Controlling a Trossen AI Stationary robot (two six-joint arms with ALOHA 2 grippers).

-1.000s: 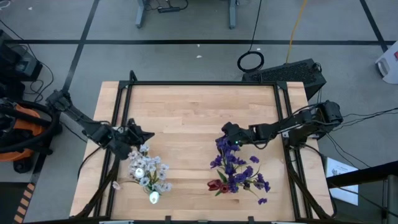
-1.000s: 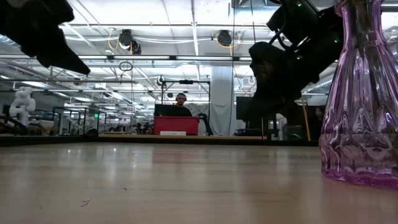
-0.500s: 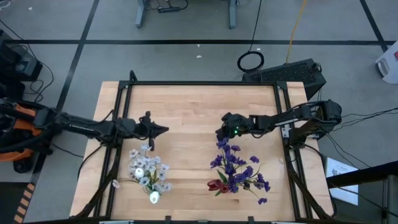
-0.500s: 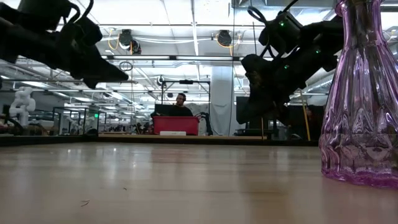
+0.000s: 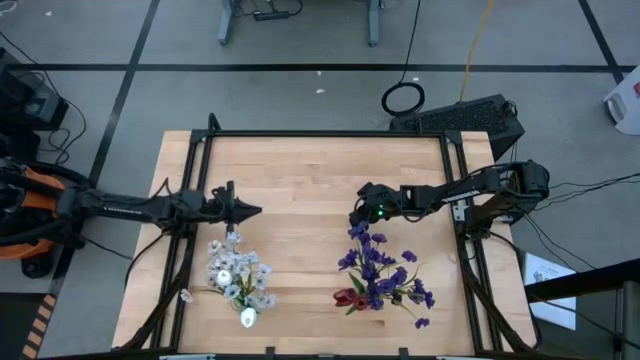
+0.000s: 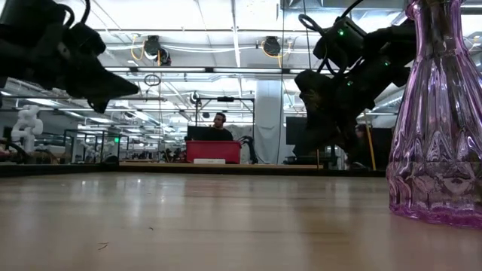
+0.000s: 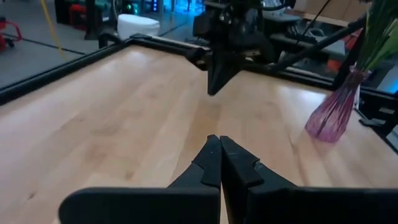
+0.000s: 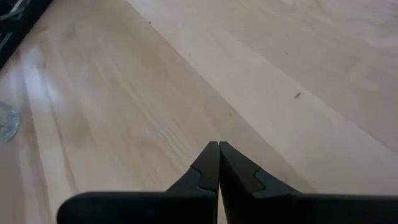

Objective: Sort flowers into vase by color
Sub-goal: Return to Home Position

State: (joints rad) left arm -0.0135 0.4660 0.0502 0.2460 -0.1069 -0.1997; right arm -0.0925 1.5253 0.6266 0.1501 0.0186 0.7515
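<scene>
The left tool point(image 5: 256, 210) and right tool point(image 5: 353, 217) hang clenched, empty, above the bench point(image 5: 310, 170), so homing should lift them toward its side edges, clear of the flowers point(image 5: 378, 272).

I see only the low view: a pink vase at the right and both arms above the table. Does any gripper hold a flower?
Observer: No. The wrist views show the left gripper and the right gripper both shut, with nothing between the fingers.
Operator: What stands in the pink vase? Its top is cut off for me.
Observer: From above, it holds purple flowers, with two dark red tulips among them.
Operator: And the white flowers?
Observer: They stand as one bunch on the left arm's side of the table, apart from the pink vase. What holds them is hidden under the blossoms.
</scene>
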